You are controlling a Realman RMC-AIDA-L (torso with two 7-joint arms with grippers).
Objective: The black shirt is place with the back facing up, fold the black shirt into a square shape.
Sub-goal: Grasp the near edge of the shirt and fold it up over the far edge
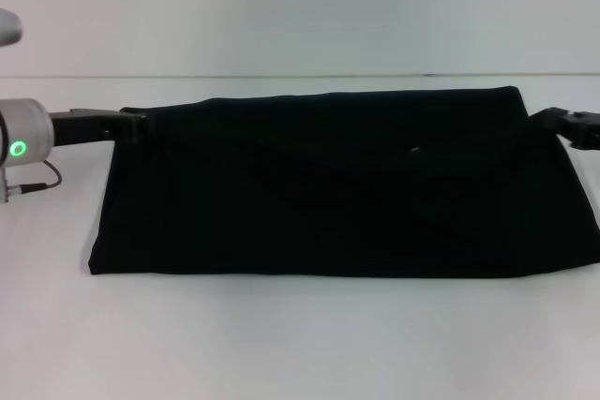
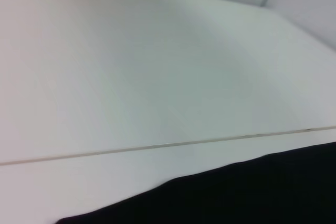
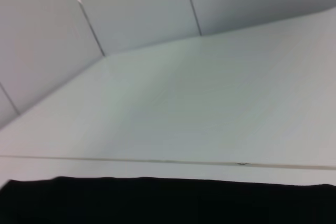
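Item one on my list: a white table (image 1: 300, 344), flat and matte, which fills my head view from near edge to far edge. Item two: a thin dark seam (image 2: 157, 146) running across the tabletop, which I see from both wrists (image 3: 157, 161); it carries one small dark speck (image 3: 243, 164). Item three: a pale wall (image 3: 142, 9) behind the table, split by narrow vertical panel joints (image 3: 86, 17).
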